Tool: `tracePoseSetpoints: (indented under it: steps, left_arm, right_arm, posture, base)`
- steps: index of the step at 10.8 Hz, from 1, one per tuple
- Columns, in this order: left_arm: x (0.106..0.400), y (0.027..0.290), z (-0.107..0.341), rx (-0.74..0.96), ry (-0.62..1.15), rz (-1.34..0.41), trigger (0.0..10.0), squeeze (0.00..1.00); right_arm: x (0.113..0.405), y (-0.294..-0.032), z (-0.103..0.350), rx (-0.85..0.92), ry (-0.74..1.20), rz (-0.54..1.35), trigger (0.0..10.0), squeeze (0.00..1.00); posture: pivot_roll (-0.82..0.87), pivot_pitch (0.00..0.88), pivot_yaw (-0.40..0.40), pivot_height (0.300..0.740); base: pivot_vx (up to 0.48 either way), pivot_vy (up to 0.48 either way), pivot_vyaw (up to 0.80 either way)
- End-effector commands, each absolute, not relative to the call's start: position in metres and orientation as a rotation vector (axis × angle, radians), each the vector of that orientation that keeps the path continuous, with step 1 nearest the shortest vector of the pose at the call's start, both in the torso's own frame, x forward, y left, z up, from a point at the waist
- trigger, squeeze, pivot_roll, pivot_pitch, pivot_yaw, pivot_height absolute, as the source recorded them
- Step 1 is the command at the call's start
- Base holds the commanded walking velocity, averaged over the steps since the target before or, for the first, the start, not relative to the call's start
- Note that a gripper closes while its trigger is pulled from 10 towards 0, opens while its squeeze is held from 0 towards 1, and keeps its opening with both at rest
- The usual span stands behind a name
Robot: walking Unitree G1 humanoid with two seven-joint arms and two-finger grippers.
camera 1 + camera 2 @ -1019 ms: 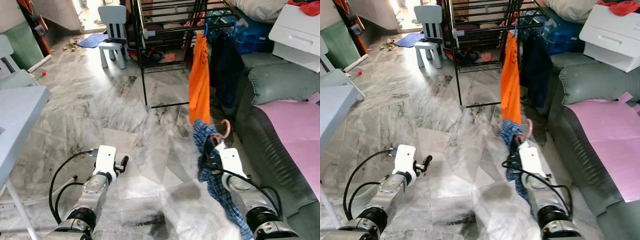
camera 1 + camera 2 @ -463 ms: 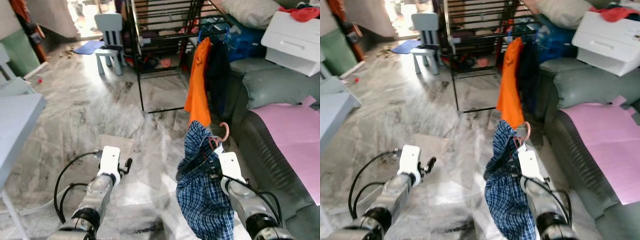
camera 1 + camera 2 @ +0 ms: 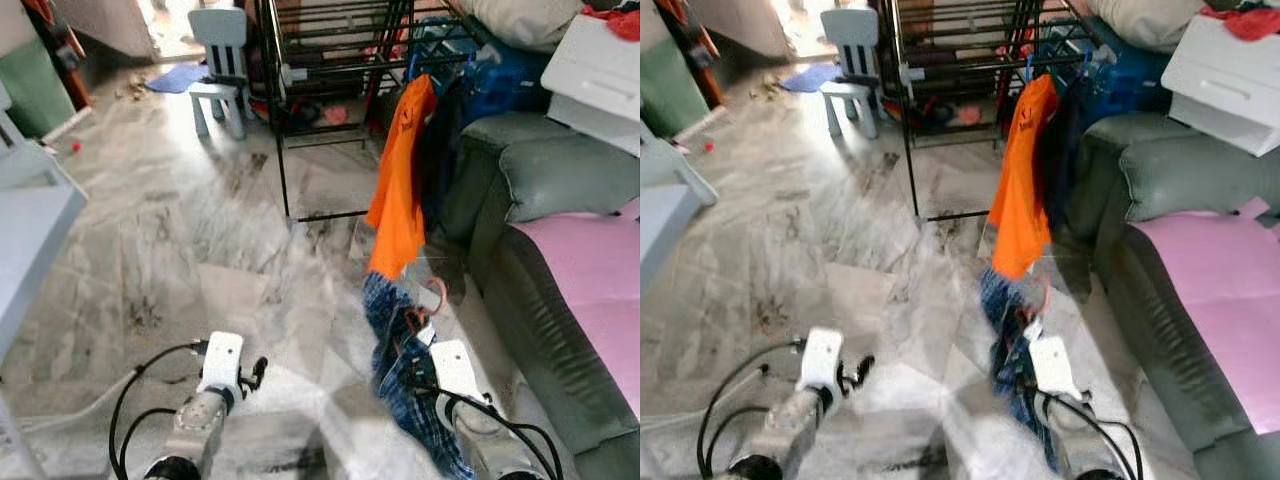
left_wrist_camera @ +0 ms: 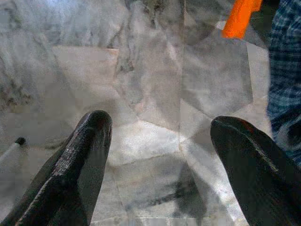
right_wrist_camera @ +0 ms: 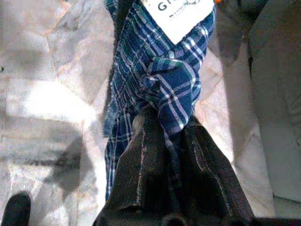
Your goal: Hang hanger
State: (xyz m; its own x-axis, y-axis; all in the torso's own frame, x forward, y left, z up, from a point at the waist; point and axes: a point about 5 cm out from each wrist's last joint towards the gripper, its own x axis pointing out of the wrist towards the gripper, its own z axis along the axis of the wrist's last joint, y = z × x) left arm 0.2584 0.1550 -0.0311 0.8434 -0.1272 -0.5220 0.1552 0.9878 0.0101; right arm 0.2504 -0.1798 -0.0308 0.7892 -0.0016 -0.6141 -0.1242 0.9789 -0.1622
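Observation:
My right gripper (image 3: 418, 332) is shut on a pink hanger (image 3: 437, 294) that carries a blue plaid shirt (image 3: 405, 375); the shirt hangs down beside the arm toward the floor. In the right wrist view the plaid cloth (image 5: 162, 89) is bunched between the two black fingers (image 5: 141, 155). Ahead stands a black drying rack (image 3: 330, 60) with an orange shirt (image 3: 400, 190) hanging from its near rail, just beyond the held hanger. My left gripper (image 3: 255, 372) is low at the left and open over bare marble, its fingers (image 4: 89, 150) wide apart in the left wrist view.
A grey-green sofa (image 3: 560, 260) with a pink sheet (image 3: 600, 270) runs along the right. A small pale blue chair (image 3: 222, 60) stands at the back. A light table edge (image 3: 30, 230) is on the left. Dark clothes (image 3: 445, 150) hang behind the orange shirt.
The camera has shifted and tilted down. The plaid shirt, spread wide half a second ago, now hangs narrower, and the hanger sits nearer the hem of the orange shirt.

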Motion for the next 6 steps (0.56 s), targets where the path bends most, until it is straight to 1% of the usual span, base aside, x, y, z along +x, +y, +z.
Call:
tracePoseSetpoints:
  steps: [1, 2, 3, 4, 6]
  left_arm:
    - [0.260, 0.149, -0.029, 0.060, 0.531, -0.165, 10.0, 0.00]
    - [0.259, 0.146, -0.030, 0.062, 0.536, -0.176, 10.0, 0.00]
    - [0.255, 0.150, -0.035, 0.083, 0.583, -0.175, 10.0, 0.00]
    - [0.258, 0.157, -0.034, 0.078, 0.597, -0.131, 10.0, 0.00]
    - [0.267, 0.159, -0.028, 0.053, 0.577, -0.094, 10.0, 0.00]
  right_arm:
    - [0.248, -0.181, -0.033, -0.197, 0.663, 0.068, 10.0, 0.00]
    - [0.244, -0.184, -0.038, -0.172, 0.687, 0.050, 10.0, 0.00]
    - [0.246, -0.183, -0.038, -0.170, 0.676, 0.055, 10.0, 0.00]
    - [0.249, -0.183, -0.036, -0.152, 0.665, 0.043, 10.0, 0.00]
    - [0.250, -0.180, -0.035, -0.151, 0.648, 0.057, 10.0, 0.00]
  posture:
    - [-0.13, 0.030, 0.020, 0.740]
    - [-0.13, 0.035, 0.030, 0.740]
    - [-0.15, 0.024, 0.044, 0.740]
    - [-0.16, 0.000, 0.055, 0.740]
    - [-0.15, 0.000, 0.072, 0.740]
  base:
    - [0.334, 0.000, 0.00]
    - [0.330, 0.000, 0.00]
    - [0.337, 0.000, 0.00]
    - [0.334, 0.000, 0.00]
    - [0.336, 0.000, 0.00]
